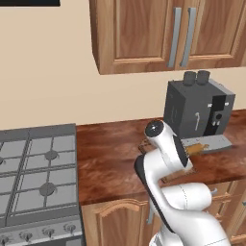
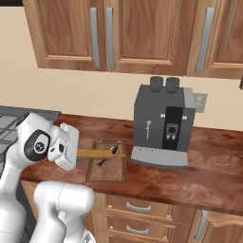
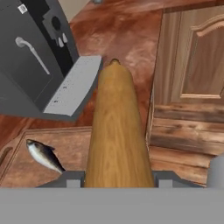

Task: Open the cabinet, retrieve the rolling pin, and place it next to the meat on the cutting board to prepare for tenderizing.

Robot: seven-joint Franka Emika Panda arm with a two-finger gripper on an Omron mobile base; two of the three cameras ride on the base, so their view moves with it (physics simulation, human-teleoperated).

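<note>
Gripper [image 2: 80,153] around rolling pin [image 2: 97,153], above cutting board [image 2: 107,168]; no legible writing.

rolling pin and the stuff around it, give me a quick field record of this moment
rolling pin: held level in the claw, above the cutting board
claw: shut on the rolling pin's near end
cutting board: flat on the wooden counter, left of the coffee machine
meat: small fish lying on the board, beside the pin's line
coffee machine: grey, upright, right of the board
cabinet: both doors closed
task stage: pin not yet set down
</note>
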